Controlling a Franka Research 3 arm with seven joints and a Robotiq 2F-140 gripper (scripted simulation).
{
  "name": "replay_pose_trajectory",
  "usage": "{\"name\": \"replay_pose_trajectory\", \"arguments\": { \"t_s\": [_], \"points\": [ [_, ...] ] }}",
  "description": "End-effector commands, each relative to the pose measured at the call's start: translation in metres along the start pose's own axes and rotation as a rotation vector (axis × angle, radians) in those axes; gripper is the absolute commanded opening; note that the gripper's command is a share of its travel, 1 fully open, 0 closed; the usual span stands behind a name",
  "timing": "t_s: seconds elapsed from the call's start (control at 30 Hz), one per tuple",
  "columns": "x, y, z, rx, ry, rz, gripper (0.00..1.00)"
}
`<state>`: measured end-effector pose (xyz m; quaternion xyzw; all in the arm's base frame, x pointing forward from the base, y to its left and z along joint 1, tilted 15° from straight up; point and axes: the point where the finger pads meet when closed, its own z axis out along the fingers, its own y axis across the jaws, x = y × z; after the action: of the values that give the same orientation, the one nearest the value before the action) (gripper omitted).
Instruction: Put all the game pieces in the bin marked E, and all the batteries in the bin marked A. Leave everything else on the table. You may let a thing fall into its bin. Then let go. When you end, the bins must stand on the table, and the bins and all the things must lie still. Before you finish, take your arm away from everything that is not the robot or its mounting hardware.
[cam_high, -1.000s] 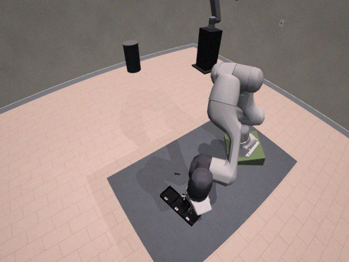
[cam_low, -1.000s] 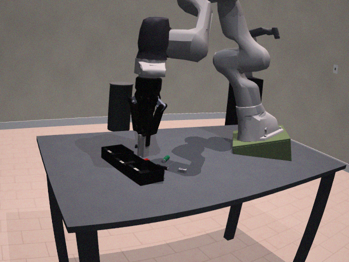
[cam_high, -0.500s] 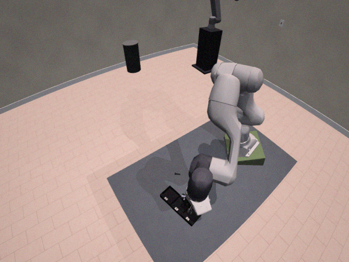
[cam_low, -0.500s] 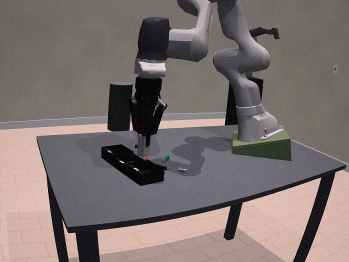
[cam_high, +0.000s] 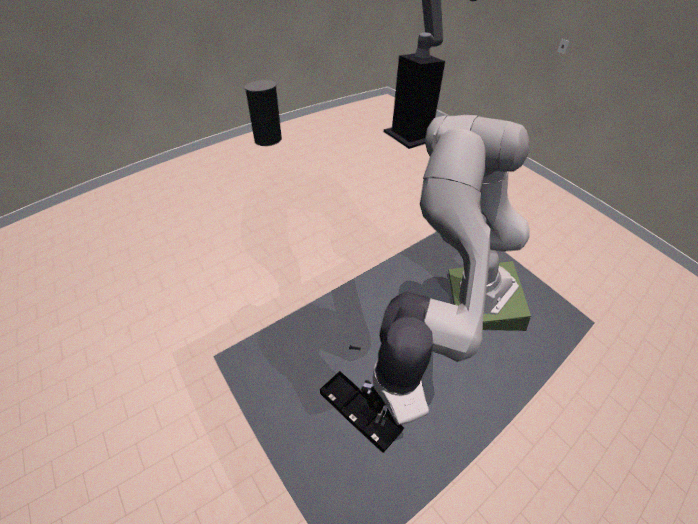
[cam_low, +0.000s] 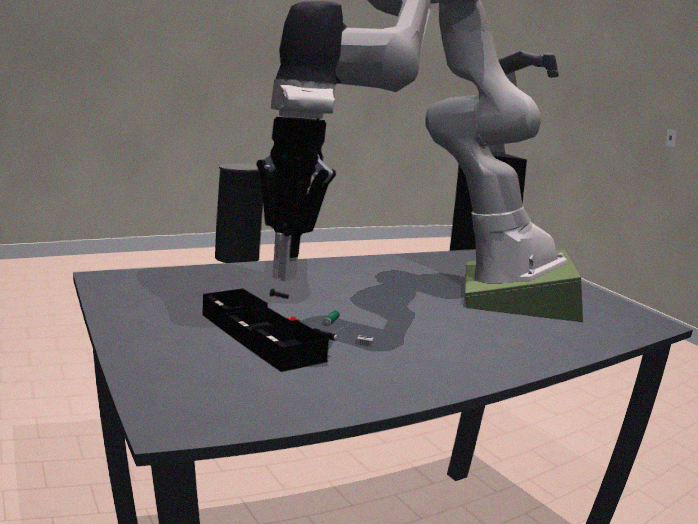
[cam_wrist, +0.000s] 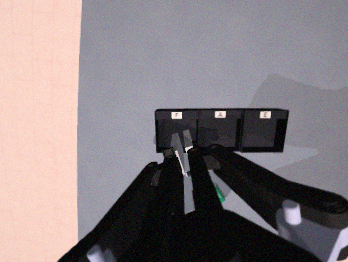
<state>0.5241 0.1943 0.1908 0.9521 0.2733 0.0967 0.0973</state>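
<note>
In the exterior view, the table (cam_high: 467, 389) (cam_low: 394, 366) (cam_wrist: 120, 75) has its near edge low in the frame, with a broad stretch of dark top between that edge and the bins. Left of centre stands the joined row of black bins. The wrist view reads the white labels: bin F (cam_high: 383, 449) (cam_low: 307, 357) (cam_wrist: 159, 131) on the left, bin A (cam_high: 354, 421) (cam_low: 248, 338) (cam_wrist: 220, 110) in the middle, bin E (cam_high: 322, 391) (cam_low: 213, 306) (cam_wrist: 285, 131) on the right; their insides are too dark to judge.

Just right of the row, in the exterior view, are a dark pale-ended piece (cam_low: 332, 335), partly hidden, and a small pale ridged piece (cam_low: 365, 339). Beyond them lie a green battery (cam_low: 332, 316) (cam_wrist: 220, 193), outside the bins, and a red piece (cam_low: 293, 319) peeking over the rim. A dark bolt (cam_high: 354, 348) (cam_low: 279, 293) lies farther back.

The gripper (cam_high: 381, 416) (cam_low: 284, 277) (cam_wrist: 183, 140) points down at upper centre-left, clenched on nothing, tips raised off the table. The green base block (cam_high: 521, 320) (cam_low: 524, 307) sits at the right.
</note>
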Motion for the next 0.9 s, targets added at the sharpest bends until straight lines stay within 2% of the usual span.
{"name": "replay_pose_trajectory", "arguments": {
  "t_s": [0.0, 0.17, 0.87],
  "points": [
    [-0.008, -0.001, -0.022, 0.000, -0.029, -0.006, 0.05],
    [-0.007, -0.001, -0.064, 0.000, -0.029, -0.006, 0.05],
    [-0.007, -0.001, -0.065, 0.000, -0.029, -0.006, 0.05]
  ]
}}
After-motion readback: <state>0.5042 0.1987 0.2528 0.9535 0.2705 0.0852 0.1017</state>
